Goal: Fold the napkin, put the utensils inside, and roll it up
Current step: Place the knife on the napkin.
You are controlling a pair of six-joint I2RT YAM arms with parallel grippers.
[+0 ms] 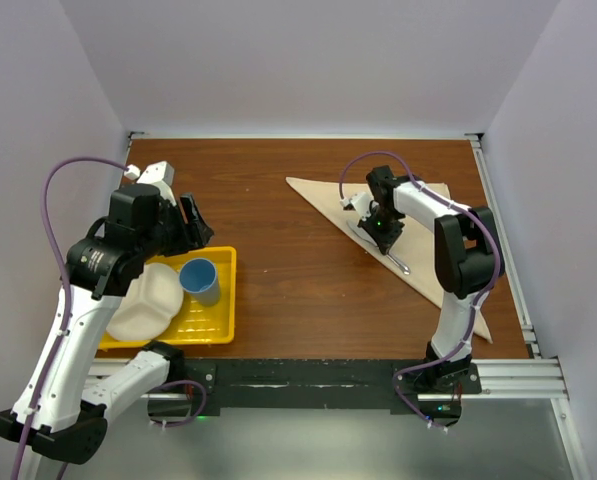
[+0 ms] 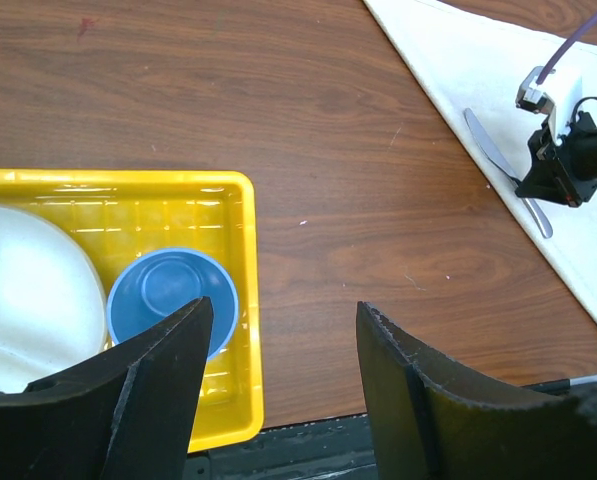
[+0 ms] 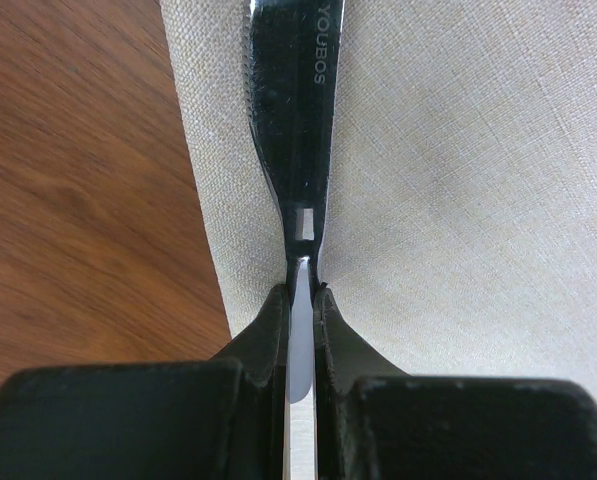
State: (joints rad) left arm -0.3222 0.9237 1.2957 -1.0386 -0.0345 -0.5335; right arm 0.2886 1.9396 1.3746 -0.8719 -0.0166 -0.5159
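The beige napkin (image 1: 323, 198) lies folded into a long triangle on the right half of the table; it also shows in the left wrist view (image 2: 448, 60) and the right wrist view (image 3: 458, 180). My right gripper (image 1: 378, 225) is shut on the silver knife (image 3: 296, 100) (image 1: 398, 262) and holds it low over the napkin, close to its folded left edge. The knife's ends show either side of the gripper (image 2: 488, 145). Whether the knife rests on the cloth I cannot tell. My left gripper (image 2: 283, 330) is open and empty, raised over the right edge of the yellow tray.
A yellow tray (image 1: 228, 300) at the near left holds a blue cup (image 1: 200, 278) and a white divided plate (image 1: 143, 305). Bare wooden table lies between the tray and the napkin. White walls close in the back and sides.
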